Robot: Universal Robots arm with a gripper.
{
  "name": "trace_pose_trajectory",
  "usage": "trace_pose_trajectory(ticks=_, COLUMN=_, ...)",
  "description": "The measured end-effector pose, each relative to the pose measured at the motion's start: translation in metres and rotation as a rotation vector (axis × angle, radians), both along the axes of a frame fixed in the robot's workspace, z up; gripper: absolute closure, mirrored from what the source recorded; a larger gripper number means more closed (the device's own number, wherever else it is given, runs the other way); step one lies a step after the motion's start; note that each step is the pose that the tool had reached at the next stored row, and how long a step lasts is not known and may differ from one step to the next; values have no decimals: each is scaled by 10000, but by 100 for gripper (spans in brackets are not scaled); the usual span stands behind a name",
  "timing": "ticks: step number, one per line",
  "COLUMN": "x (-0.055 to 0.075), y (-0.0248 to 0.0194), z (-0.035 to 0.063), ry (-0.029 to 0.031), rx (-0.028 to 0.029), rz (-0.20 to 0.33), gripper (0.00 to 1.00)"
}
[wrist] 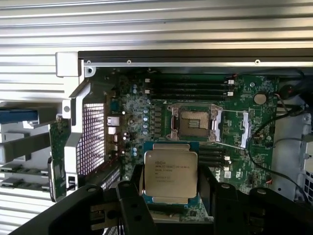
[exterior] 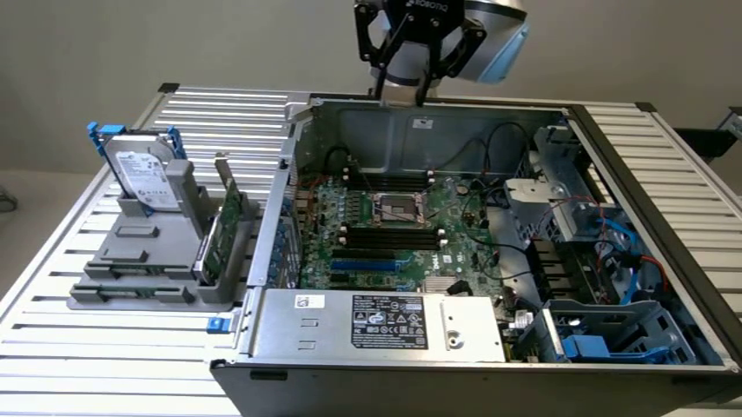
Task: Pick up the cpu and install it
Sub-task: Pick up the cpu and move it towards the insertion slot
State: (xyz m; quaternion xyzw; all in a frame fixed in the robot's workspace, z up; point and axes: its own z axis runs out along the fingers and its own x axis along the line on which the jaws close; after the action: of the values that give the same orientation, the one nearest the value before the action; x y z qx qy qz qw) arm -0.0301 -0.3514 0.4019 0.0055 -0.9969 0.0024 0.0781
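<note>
The cpu (wrist: 170, 172), a small square chip with a silvery printed top and a thin green rim, hangs level between my two black fingers (wrist: 131, 198). My gripper (wrist: 171, 196) is shut on it by two opposite edges. In the exterior view my gripper (exterior: 404, 87) hangs high over the back wall of the open computer case (exterior: 429, 130). The bare CPU socket (wrist: 194, 122) lies open on the green motherboard (wrist: 244, 147) some way below the chip. The same socket (exterior: 398, 208) sits mid-board in the exterior view.
A grey stand (exterior: 139, 269) at the exterior view's left holds a silver hard drive with a blue bracket (exterior: 145, 174) and a thin green card (exterior: 226, 221). Memory slots (exterior: 394, 234) flank the socket. The power supply (exterior: 383, 326) fills the case front; cables and drive bays (exterior: 603, 261) crowd the right.
</note>
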Motion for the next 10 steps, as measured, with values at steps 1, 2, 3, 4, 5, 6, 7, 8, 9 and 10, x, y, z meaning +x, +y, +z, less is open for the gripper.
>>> trace_pose_trajectory(ticks=1, x=6, y=0, z=-13, ry=-10, rx=-10, rz=-8, gripper=45)
trace_pose_trajectory(ticks=2, x=14, y=0, z=-28, ry=-16, rx=-14, rz=-14, gripper=45)
trace_pose_trajectory(ticks=3, x=25, y=0, z=-43, ry=-22, rx=-16, rz=-18, gripper=45)
trace_pose_trajectory(ticks=4, x=37, y=0, z=-58, ry=-26, rx=-19, rz=-22, gripper=45)
trace_pose_trajectory(ticks=5, x=49, y=0, z=-74, ry=-31, rx=-21, rz=-26, gripper=45)
trace_pose_trajectory(ticks=6, x=63, y=0, z=-91, ry=-33, rx=-23, rz=-28, gripper=45)
trace_pose_trajectory(ticks=7, x=77, y=0, z=-109, ry=-35, rx=-25, rz=-27, gripper=45)
trace_pose_trajectory(ticks=8, x=92, y=0, z=-128, ry=-37, rx=-24, rz=-27, gripper=45)
trace_pose_trajectory(ticks=9, x=105, y=0, z=-146, ry=-37, rx=-24, rz=-27, gripper=45)
trace_pose_trajectory(ticks=10, x=118, y=0, z=-164, ry=-36, rx=-26, rz=-27, gripper=45)
